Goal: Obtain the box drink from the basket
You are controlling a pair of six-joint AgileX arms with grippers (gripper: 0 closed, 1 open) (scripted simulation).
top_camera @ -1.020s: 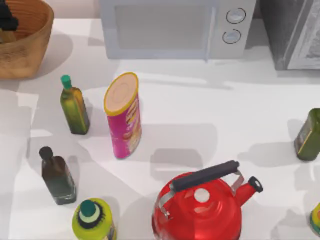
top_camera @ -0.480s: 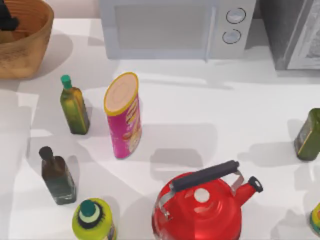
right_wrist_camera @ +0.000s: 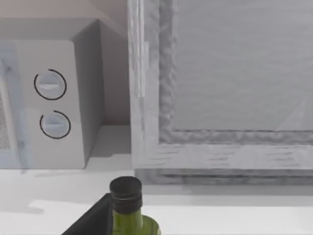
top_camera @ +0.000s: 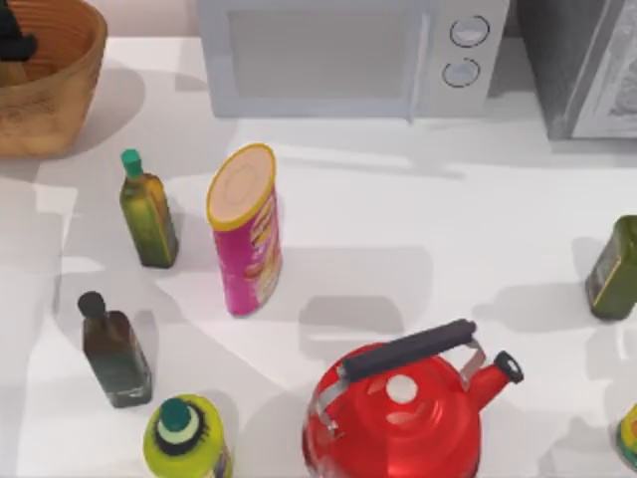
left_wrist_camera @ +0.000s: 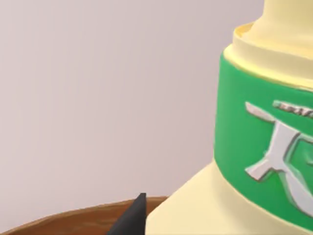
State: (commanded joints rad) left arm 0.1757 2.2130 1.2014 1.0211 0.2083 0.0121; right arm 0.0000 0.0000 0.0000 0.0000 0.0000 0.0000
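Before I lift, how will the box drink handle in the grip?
The box drink has a round, curved body that may turn in a grip, and its smooth green label may slip. It looks a thin container, likely light and dentable. The left gripper is at the basket.

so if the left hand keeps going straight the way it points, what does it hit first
Most likely the box drink: in the left wrist view its pale yellow, green-banded side looms right ahead, above the basket rim. Depth is hard to judge, though.
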